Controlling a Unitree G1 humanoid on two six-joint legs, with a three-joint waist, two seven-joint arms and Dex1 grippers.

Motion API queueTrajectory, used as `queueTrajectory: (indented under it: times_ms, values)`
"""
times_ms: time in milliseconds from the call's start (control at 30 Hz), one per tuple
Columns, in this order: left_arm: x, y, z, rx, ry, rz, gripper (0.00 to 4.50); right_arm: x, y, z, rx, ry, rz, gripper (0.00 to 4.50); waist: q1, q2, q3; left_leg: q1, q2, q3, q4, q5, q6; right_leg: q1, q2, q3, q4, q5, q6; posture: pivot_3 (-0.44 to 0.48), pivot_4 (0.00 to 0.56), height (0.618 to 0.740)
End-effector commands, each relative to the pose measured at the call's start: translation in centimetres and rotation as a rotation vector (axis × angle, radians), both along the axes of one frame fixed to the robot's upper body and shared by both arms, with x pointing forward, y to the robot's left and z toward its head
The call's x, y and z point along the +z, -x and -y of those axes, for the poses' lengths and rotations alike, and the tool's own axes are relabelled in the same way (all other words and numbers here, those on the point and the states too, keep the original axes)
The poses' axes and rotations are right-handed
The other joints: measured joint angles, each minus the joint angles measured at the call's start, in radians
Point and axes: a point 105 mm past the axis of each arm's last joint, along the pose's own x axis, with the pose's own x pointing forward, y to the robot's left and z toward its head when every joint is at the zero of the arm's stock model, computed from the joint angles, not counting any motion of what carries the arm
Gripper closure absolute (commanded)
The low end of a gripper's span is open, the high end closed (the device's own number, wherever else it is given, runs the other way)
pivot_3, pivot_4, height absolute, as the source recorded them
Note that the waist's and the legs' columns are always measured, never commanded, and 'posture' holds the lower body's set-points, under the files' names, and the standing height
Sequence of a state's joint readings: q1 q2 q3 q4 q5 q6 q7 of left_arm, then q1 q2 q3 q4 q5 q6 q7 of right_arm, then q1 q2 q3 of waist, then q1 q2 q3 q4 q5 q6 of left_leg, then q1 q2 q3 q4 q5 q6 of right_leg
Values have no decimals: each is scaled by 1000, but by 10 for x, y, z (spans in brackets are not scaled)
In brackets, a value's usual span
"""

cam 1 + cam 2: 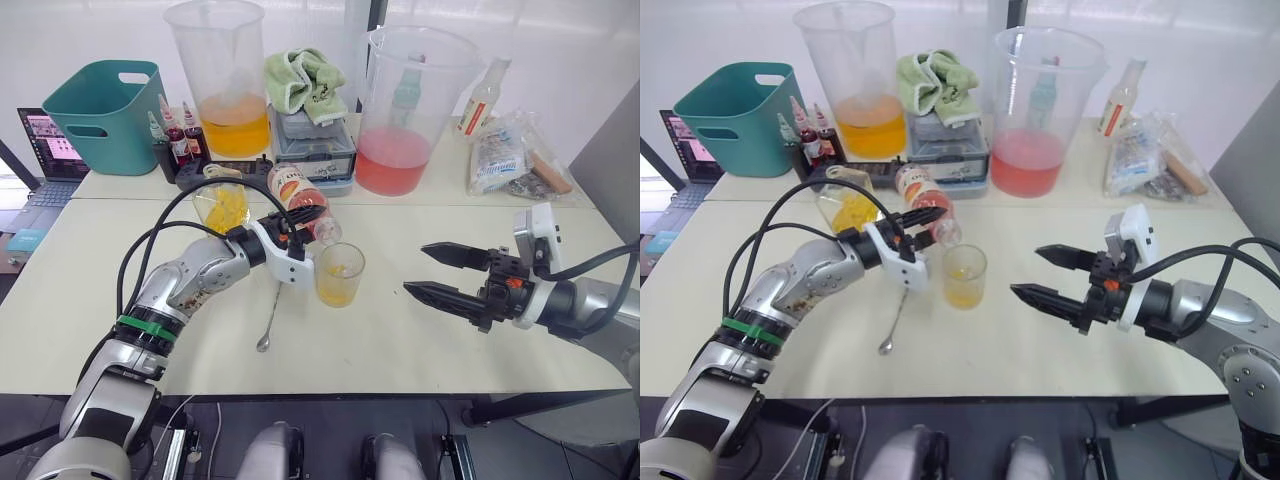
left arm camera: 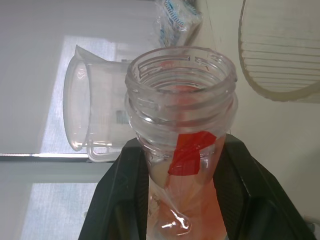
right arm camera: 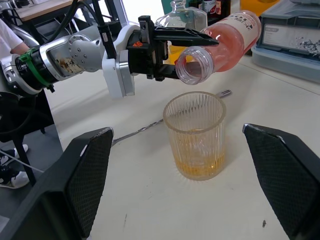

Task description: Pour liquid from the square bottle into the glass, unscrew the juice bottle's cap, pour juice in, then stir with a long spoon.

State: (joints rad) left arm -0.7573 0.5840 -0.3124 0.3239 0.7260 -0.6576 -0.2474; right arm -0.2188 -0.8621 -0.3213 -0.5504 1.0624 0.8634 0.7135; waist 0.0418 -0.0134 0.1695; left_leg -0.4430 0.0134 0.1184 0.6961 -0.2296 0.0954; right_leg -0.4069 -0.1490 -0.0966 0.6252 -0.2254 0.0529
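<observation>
Two tools are engaged at centre frame of the head views: the left tool (image 1: 293, 238) is clamped on the juice bottle (image 1: 303, 200), and the right tool (image 1: 432, 272), at right of centre, stands with its fingers spread wide and nothing between them. The juice bottle is tipped nearly level, label upward, with its uncapped mouth just above and beside the rim of the glass (image 1: 339, 274); this attitude suits pouring, and the pink-red juice (image 3: 227, 47) lies along the lower wall of the bottle. No stream can be made out at the mouth. The glass stands upright on the counter (image 1: 420, 345) at centre frame and holds a shallow layer of yellow liquid (image 3: 197, 167). The open right tool faces the glass from the right, well apart from it, judged to be on standby. The long spoon (image 1: 270, 322) lies flat on the counter just left of the glass, under the left arm. The square bottle (image 1: 221, 203) stands behind the left arm at upper centre-left. Farther back, two large jugs, a teal basket (image 1: 104, 115) and a green cloth (image 1: 303, 80) occupy the upper frame, clear of the pouring path.
</observation>
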Motion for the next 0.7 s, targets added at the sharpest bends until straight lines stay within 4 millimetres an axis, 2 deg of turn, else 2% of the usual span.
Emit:
queueTrajectory:
  times_ms: [33, 700]
  values:
    - [28, 5, 6, -43, 31, 108, 3091, 8, 1, -1, 2, 9, 47, 95, 0, 0, 0, 0, 0, 0, 0, 0, 0, 0, 0, 0, 0, 0, 0, 0, 150, 739]
    - [32, 5, 11, -46, -14, 166, 3091, 9, -1, 6, -5, 30, 55, 95, -1, 0, 0, 0, 0, 0, 0, 0, 0, 0, 0, 0, 0, 0, 0, 0, 150, 739]
